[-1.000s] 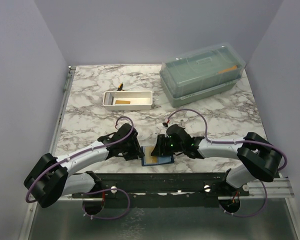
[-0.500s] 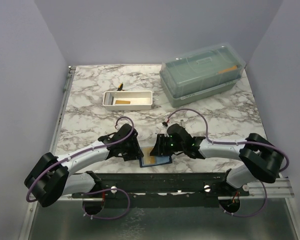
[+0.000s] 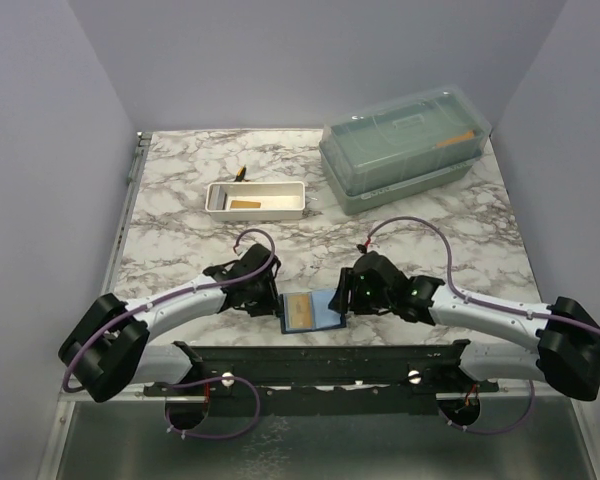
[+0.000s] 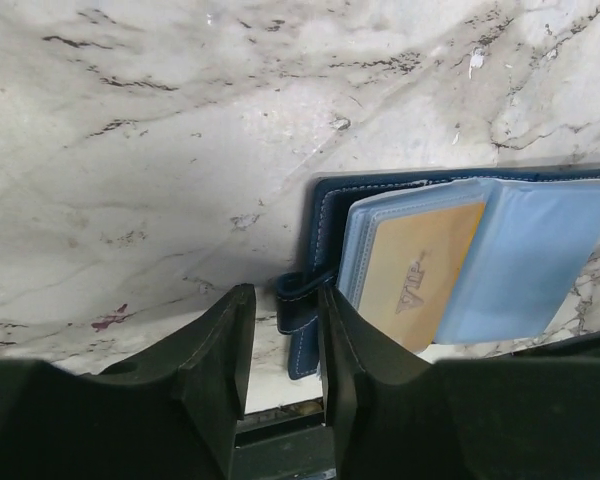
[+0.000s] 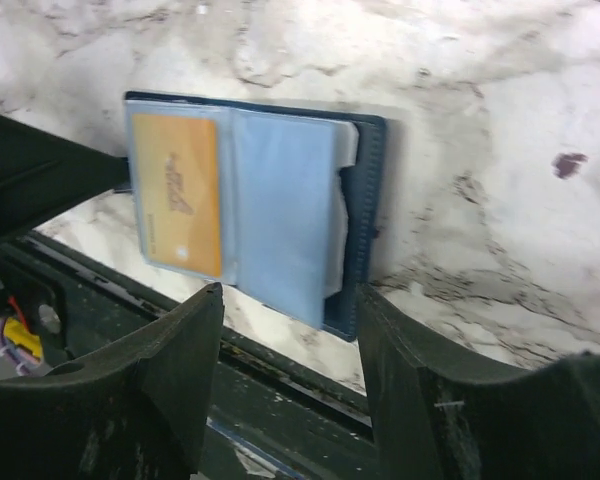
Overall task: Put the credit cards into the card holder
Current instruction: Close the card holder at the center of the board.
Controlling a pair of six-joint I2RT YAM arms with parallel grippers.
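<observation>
Right gripper [image 3: 344, 297] is being withdrawn rightward, spread and empty; card holder [image 3: 323, 312], credit card [image 3: 300, 311] pocketed, is between left gripper's closing fingers.

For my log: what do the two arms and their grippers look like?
The left arm and right arm have white links, bulky black joints and a looping purple cable each. The left gripper and right gripper have two thick matte black fingers.

Your left pincer [image 3: 275, 303], closing on the left tab of the open card holder [image 3: 323, 310], and your right pincer [image 3: 342, 298], spread at its right edge, block both sides. Beyond it the table [image 3: 180, 250] lies bare up to the white tray [image 3: 255, 213] and green box [image 3: 405, 140], which stand close together.
</observation>
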